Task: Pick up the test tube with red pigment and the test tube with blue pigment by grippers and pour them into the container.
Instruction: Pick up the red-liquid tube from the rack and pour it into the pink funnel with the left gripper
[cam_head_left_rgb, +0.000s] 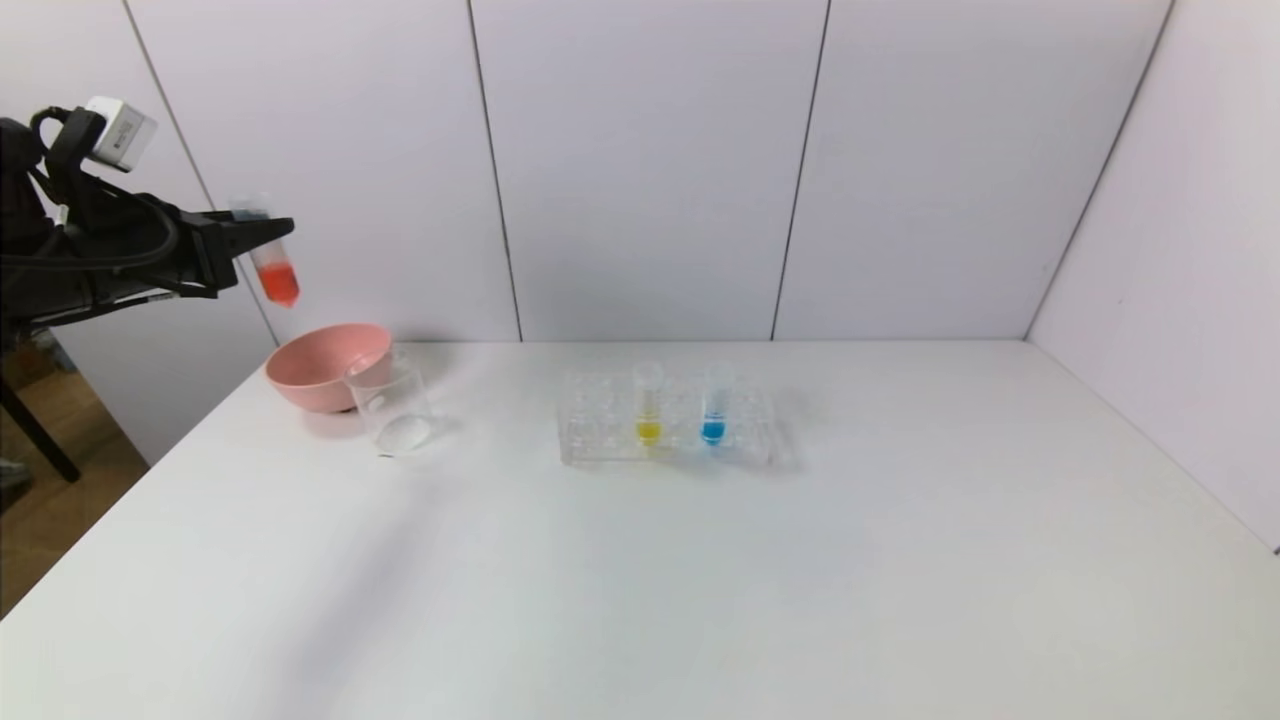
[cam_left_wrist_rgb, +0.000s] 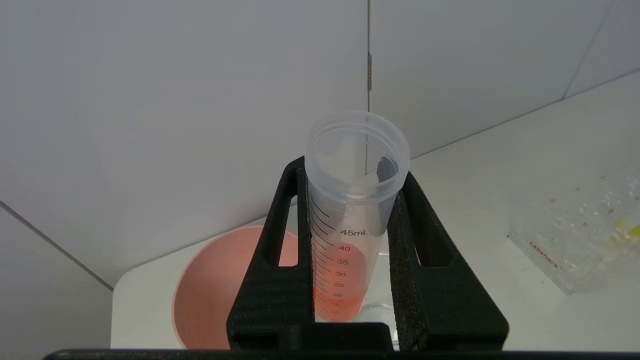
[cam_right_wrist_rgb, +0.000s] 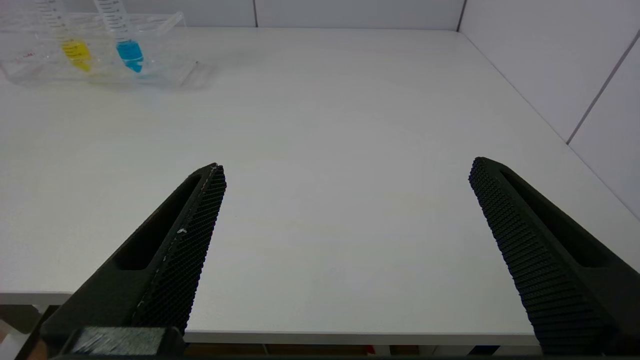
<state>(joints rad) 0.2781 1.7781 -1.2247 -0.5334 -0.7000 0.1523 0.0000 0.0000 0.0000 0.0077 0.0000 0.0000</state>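
My left gripper (cam_head_left_rgb: 262, 235) is shut on the test tube with red pigment (cam_head_left_rgb: 275, 270) and holds it high in the air, nearly upright, above the far left corner of the table. In the left wrist view the fingers (cam_left_wrist_rgb: 280, 240) clamp this graduated tube (cam_left_wrist_rgb: 350, 225) just below its open rim, with red liquid at its bottom. The container (cam_head_left_rgb: 392, 405), a clear glass beaker, stands below and to the right of the tube. The test tube with blue pigment (cam_head_left_rgb: 714, 410) stands in the clear rack (cam_head_left_rgb: 600, 440). My right gripper (cam_right_wrist_rgb: 347, 167) hangs open over the near table edge, nothing between its fingers.
A pink bowl (cam_head_left_rgb: 325, 365) sits right behind the beaker, directly under the held tube (cam_left_wrist_rgb: 210, 290). A yellow-liquid tube (cam_head_left_rgb: 648, 412) stands beside the blue one (cam_right_wrist_rgb: 127, 45) in the rack (cam_right_wrist_rgb: 170, 70). Walls close the back and right sides.
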